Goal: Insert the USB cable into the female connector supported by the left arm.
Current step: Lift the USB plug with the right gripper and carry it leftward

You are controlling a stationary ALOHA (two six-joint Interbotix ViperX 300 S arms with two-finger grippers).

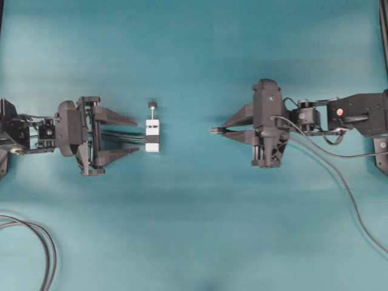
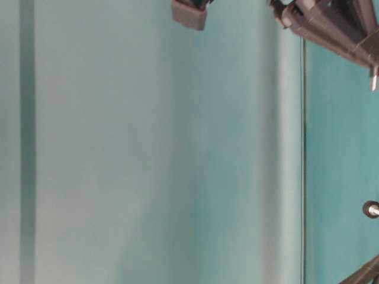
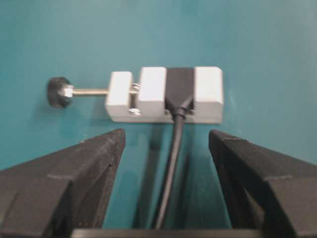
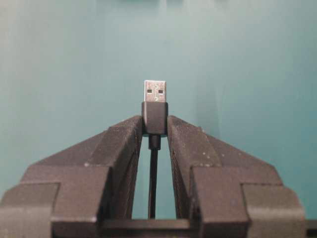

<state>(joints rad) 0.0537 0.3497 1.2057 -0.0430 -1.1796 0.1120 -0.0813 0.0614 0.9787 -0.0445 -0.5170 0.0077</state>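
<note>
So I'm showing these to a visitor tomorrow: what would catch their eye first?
Probably the right hand, shut on the USB cable with its silvery plug pointing across the teal table. Facing it, the left hand stands open just short of the white female connector, not yet holding it.

The female connector (image 1: 153, 134) is lying on the table (image 1: 194, 242) left of centre, just beyond the left gripper (image 1: 137, 136). The right gripper (image 1: 225, 130) is holding the USB cable (image 1: 214, 130) right of centre, well apart. A cable loop (image 1: 42, 242) is lying at the near-left corner.
</note>
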